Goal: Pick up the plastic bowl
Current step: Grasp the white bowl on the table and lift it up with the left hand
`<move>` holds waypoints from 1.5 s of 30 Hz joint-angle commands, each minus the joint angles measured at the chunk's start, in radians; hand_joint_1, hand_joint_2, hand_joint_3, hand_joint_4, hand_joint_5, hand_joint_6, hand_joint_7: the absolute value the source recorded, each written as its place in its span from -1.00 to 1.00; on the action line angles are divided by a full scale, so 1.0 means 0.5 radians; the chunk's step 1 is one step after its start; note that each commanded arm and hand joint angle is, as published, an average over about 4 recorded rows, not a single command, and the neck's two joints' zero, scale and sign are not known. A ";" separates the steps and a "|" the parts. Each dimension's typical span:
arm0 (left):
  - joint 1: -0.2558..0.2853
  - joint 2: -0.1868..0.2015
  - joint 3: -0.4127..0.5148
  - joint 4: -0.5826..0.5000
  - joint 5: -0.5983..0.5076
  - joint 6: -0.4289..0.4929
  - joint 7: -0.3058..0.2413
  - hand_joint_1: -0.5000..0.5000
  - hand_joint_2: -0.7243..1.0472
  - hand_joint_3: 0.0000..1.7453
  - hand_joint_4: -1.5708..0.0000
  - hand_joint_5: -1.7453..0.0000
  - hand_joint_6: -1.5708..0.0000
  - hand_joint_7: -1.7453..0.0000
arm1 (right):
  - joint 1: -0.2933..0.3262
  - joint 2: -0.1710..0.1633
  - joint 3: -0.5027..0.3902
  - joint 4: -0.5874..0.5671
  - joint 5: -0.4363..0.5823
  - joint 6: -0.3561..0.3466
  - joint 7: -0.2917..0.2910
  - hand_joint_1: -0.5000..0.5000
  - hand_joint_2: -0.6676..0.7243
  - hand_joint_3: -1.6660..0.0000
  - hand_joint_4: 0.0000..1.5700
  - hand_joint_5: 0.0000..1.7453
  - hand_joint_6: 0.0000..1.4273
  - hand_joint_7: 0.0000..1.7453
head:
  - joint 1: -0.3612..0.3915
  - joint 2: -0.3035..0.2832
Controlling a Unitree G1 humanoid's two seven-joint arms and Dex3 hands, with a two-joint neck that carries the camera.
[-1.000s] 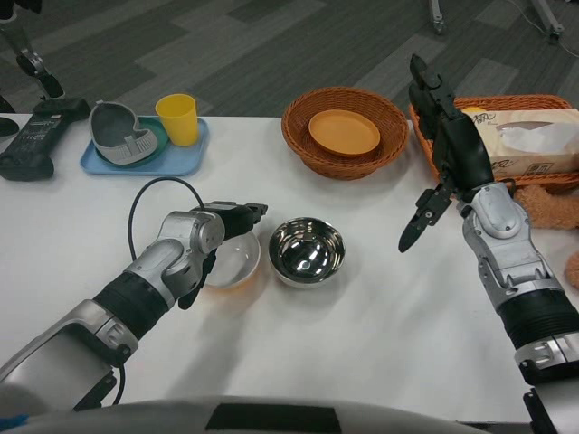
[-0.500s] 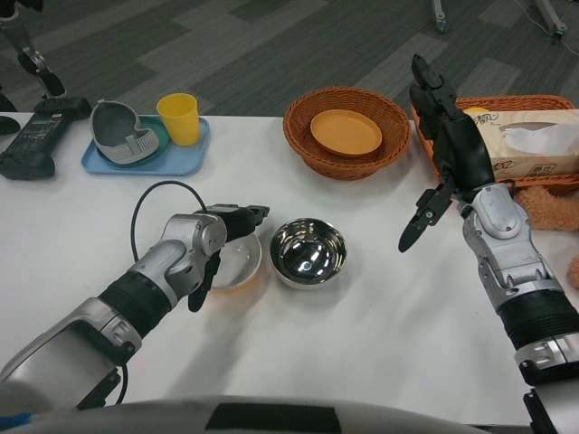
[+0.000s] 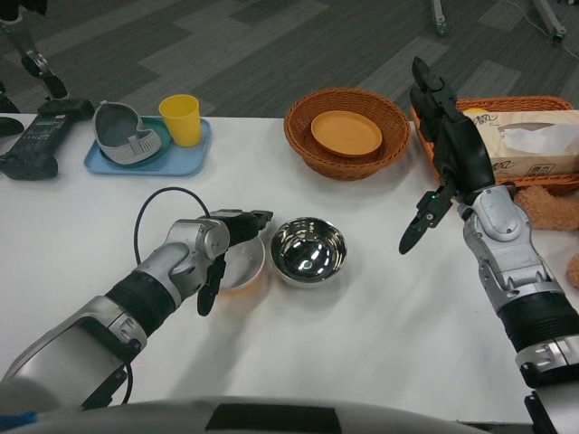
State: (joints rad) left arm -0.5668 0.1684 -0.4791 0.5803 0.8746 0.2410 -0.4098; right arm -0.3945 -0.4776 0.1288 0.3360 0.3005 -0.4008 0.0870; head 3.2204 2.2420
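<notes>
The plastic bowl [image 3: 244,268], white inside with an orange underside, sits on the white table [image 3: 380,344] just left of a steel bowl. My left hand [image 3: 226,242] lies over it. The fingers reach across its far rim and the thumb hangs down by its near left side. The bowl rests on the table and much of it is hidden by the hand. I see no closed grip on it. My right hand [image 3: 450,136] is raised over the table's right side with fingers spread, holding nothing.
A shiny steel bowl [image 3: 309,250] almost touches the plastic bowl. Behind stand a wicker basket [image 3: 303,136] with an orange plate [image 3: 346,133], a blue tray [image 3: 194,152] with a yellow cup [image 3: 181,118], a tissue box [image 3: 529,140] and a black device [image 3: 36,137]. A black cable [image 3: 145,203] loops near my left forearm.
My left hand has slid a little to the right over the plastic bowl and its thumb has dropped lower beside it. The right hand has stayed where it was.
</notes>
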 commanded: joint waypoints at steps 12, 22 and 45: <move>0.017 -0.010 0.009 0.027 -0.099 -0.016 0.005 -1.00 0.98 -0.80 1.00 0.15 1.00 0.60 | 0.037 -0.002 -0.024 0.012 0.023 -0.042 -0.005 -0.92 1.00 1.00 -1.00 -1.00 -1.00 -1.00 | 0.008 -0.001; 0.097 -0.007 0.088 -0.098 -0.117 -0.014 0.004 -1.00 0.90 -0.52 0.87 -1.00 1.00 -0.92 | 0.043 -0.005 -0.024 0.006 0.035 -0.042 -0.005 -0.92 1.00 1.00 -1.00 -1.00 -1.00 -1.00 | 0.028 -0.002; 0.117 0.162 0.316 -0.445 -0.168 0.089 -0.379 -0.98 0.90 0.40 -0.45 -1.00 0.78 -0.92 | 0.053 -0.014 -0.021 0.001 0.050 -0.042 -0.005 -0.92 1.00 1.00 -1.00 -1.00 -1.00 -1.00 | 0.122 -0.013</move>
State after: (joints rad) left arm -0.5039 0.2320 -0.3289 0.3750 0.7931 0.2756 -0.5617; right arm -0.3814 -0.4777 0.1287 0.3358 0.3177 -0.4112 0.0870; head 3.2798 2.2361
